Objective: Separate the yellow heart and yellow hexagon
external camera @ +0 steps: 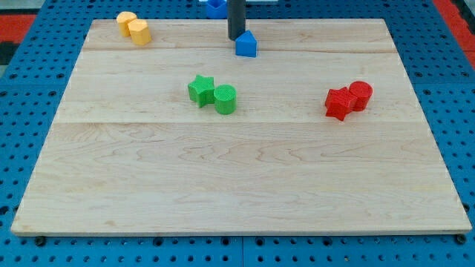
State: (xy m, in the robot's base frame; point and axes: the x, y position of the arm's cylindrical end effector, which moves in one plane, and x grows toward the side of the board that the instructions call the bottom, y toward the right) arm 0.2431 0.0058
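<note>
**Now for the yellow pair in the far corner**

Clearly the two yellow pieces sit touching at the bench's (237,222) top-left corner: one yellow block (126,21) nearest the corner and the other yellow block (139,31) just toward the view's right and bottom of it. Which is the heart and which the hexagon I cannot tell from here. I judge them light, hard and stiff, likely to slide easily on the smooth wood and to spin if nudged off-centre. Nothing can be gripped: my end effector is a bare rod with no jaws, holding nothing, so I must push. The best contact looks like the seam between them, or the outer face of the lower-right one, driving it along the top edge away from its partner.

My tip (236,38) rests near the middle of the top edge, just beside the blue block (246,44), well apart from the yellow pair. Another blue block (216,7) lies off the bench beyond the top edge.

The green star (200,90) and green cylinder (225,99) sit mid-bench, the red star (338,102) and red cylinder (360,95) toward the right edge; neither blocks the route. The corner's edges are the risk: a careless shove could tip a piece off.
</note>
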